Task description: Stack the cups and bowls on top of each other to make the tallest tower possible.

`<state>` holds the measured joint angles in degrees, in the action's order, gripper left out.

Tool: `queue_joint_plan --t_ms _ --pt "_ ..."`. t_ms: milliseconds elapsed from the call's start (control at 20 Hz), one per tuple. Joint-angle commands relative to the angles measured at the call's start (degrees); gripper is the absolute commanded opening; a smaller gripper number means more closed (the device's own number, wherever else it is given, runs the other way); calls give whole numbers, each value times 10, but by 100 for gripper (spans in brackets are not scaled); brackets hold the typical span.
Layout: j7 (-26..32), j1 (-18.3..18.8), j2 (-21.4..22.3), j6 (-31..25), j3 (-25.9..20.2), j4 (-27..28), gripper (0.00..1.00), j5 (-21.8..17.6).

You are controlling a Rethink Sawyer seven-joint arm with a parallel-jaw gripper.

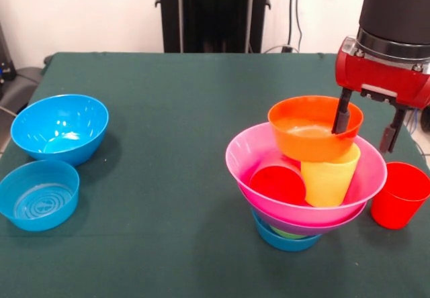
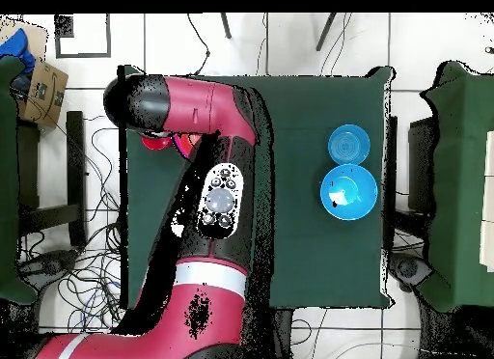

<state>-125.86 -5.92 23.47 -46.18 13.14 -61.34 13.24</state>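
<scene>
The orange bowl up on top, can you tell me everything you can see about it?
The orange bowl is small, round and shiny, and looks like plastic. It sits open side up, tilted a little, at the top of the pile. It rests on the yellow cup, which stands inside the big pink bowl beside a red cup. The gripper hangs open over its rim, with one finger dipping inside the bowl.

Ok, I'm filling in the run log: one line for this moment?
gripper: open, one finger inside orange bowl | orange bowl: atop yellow cup in pink bowl | red cup: on table
</scene>
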Motion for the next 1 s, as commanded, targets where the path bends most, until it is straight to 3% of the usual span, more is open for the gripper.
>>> queue_joint_plan --t_ms 50,550,850,1000 --pt "-75 4 15 -31 -38 -32 100 11" --pt "-59 1 85 -111 -30 -63 100 13" --pt "-22 3 137 -252 10 -32 100 -28" --pt "-9 8 155 -294 11 -24 100 -32"
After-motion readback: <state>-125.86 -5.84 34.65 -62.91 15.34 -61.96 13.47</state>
